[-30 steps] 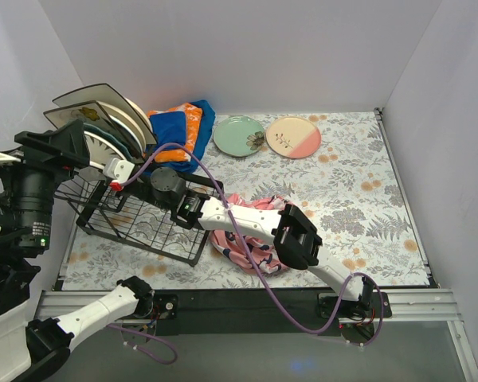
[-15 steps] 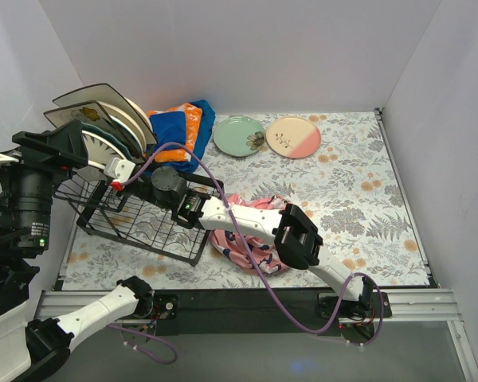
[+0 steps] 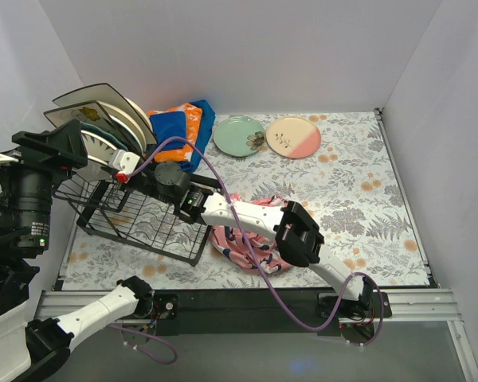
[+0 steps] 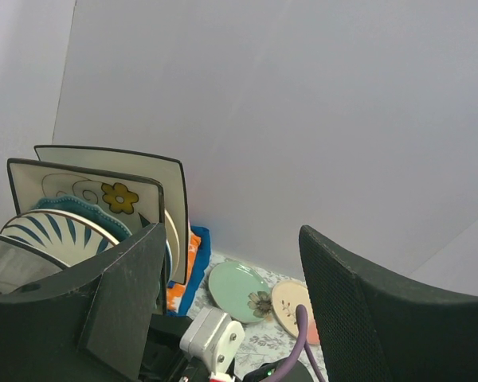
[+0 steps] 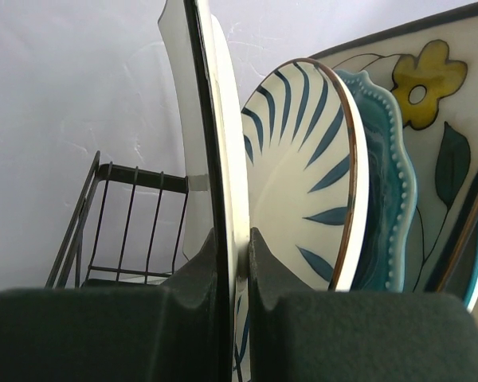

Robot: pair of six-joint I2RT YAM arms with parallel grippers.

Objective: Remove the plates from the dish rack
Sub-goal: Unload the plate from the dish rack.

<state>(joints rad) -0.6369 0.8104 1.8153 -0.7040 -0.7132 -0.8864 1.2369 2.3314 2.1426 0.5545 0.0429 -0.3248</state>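
The black wire dish rack (image 3: 139, 219) stands at the left, with several plates (image 3: 103, 119) upright at its far end. My right gripper (image 5: 233, 239) is shut on the rim of a white plate (image 5: 223, 143) seen edge-on. Behind that one stand a cream-and-blue plate (image 5: 303, 183), a teal plate (image 5: 386, 207) and a cream square plate (image 5: 438, 95) with a yellow flower. From above, the right gripper (image 3: 121, 169) is at the front of the stack. My left gripper (image 4: 231, 310) hangs open and empty, high at the left beside the rack. A mint green plate (image 3: 239, 135) and a cream-and-pink plate (image 3: 293, 137) lie flat on the table.
Folded blue-orange cloths (image 3: 183, 127) lie behind the rack. A pink patterned cloth (image 3: 247, 235) lies bunched under the right arm. White walls close in the back and both sides. The patterned table cover (image 3: 358, 199) stretches to the right.
My right gripper has barely moved, still shut on the plate's rim. The left arm has not moved.
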